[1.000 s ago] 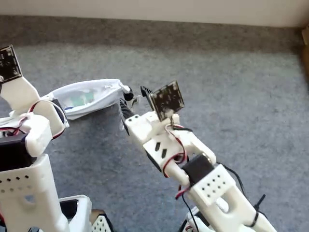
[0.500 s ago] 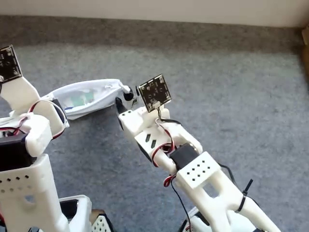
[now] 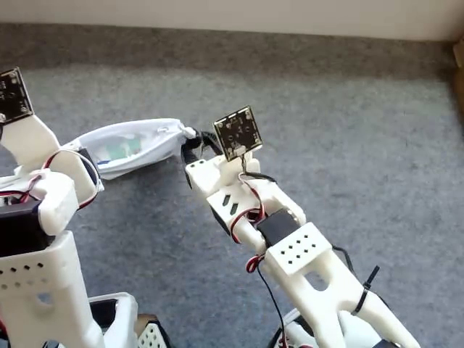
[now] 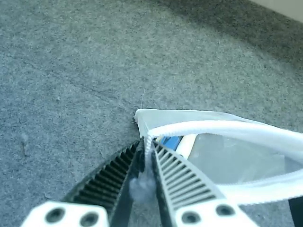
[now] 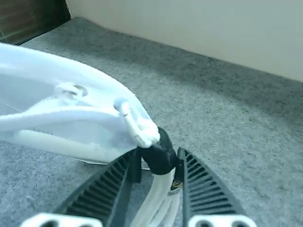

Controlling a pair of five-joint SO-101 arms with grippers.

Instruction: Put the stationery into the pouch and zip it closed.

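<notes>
The white translucent pouch (image 3: pixel 138 147) lies on the grey carpet with stationery (image 3: pixel 116 151) showing through its wall. At the pouch's left end my left gripper (image 4: pixel 145 143) is shut, pinching the corner of the pouch (image 4: pixel 227 151), where a blue item (image 4: pixel 169 141) shows inside. My right gripper (image 3: pixel 193 149) is at the pouch's right end. In the right wrist view it (image 5: pixel 158 156) is closing around the black zipper pull (image 5: pixel 161 155), which hangs on white cords from the pouch (image 5: pixel 71 113).
Grey carpet (image 3: pixel 348 130) stretches open to the right and behind the pouch. A pale wall (image 3: pixel 254 14) runs along the back. A brown edge of furniture (image 3: pixel 460 69) stands at the far right. The arms' white bases (image 3: pixel 43 290) take up the front.
My right arm has moved left to the pouch's right end, and its gripper, open a second ago, is closing around the black zipper pull. The left arm and pouch have stayed put.
</notes>
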